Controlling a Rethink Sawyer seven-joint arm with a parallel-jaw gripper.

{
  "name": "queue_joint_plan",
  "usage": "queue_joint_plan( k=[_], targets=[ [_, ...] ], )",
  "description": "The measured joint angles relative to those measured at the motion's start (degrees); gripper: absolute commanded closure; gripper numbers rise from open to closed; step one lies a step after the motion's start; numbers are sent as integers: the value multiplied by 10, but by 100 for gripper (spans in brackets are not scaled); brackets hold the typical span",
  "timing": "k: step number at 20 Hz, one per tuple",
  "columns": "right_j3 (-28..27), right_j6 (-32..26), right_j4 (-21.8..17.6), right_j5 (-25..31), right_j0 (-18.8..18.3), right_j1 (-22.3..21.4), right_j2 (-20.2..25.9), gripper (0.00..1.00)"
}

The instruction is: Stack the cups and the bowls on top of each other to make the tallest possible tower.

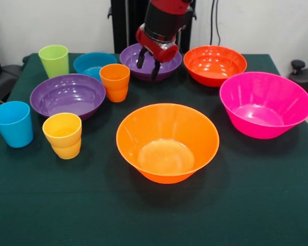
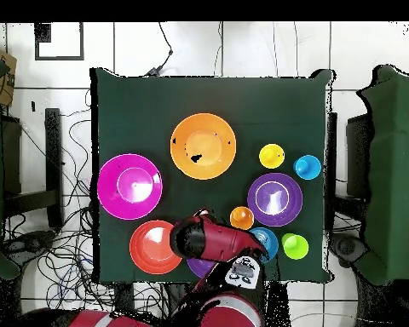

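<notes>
Nothing is stacked: every cup and bowl stands apart on the green bench [image 1: 277,205]. Taking the wide orange bowl [image 1: 167,142] as the landmark, the wide pink bowl [image 1: 265,104] sits beside it on one side, and the yellow cup [image 1: 63,135] and blue cup [image 1: 13,123] stand well off on the other. Beyond the orange bowl lie the nearer purple bowl [image 1: 68,95] and the orange cup [image 1: 115,82] just beside that bowl's rim. Farther still are the lime green cup [image 1: 54,60], the small blue bowl [image 1: 92,63], partly hidden behind the orange cup, the second purple bowl [image 1: 143,60] and the red-orange bowl [image 1: 214,64].

The tool [image 1: 148,63] hangs over the second purple bowl with its two dark fingers [image 1: 141,59] spread apart and empty, reaching down just in front of the near rim. Whether they touch the bowl cannot be made out. From overhead the arm covers nearly all of that bowl and part of the small blue one.
</notes>
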Motion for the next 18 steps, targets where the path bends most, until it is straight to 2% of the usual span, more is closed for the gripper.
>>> queue_joint_plan(
  k=[18],
  targets=[
    [24, 0, -67, -74, -43, 42, 6, 0]
  ],
)
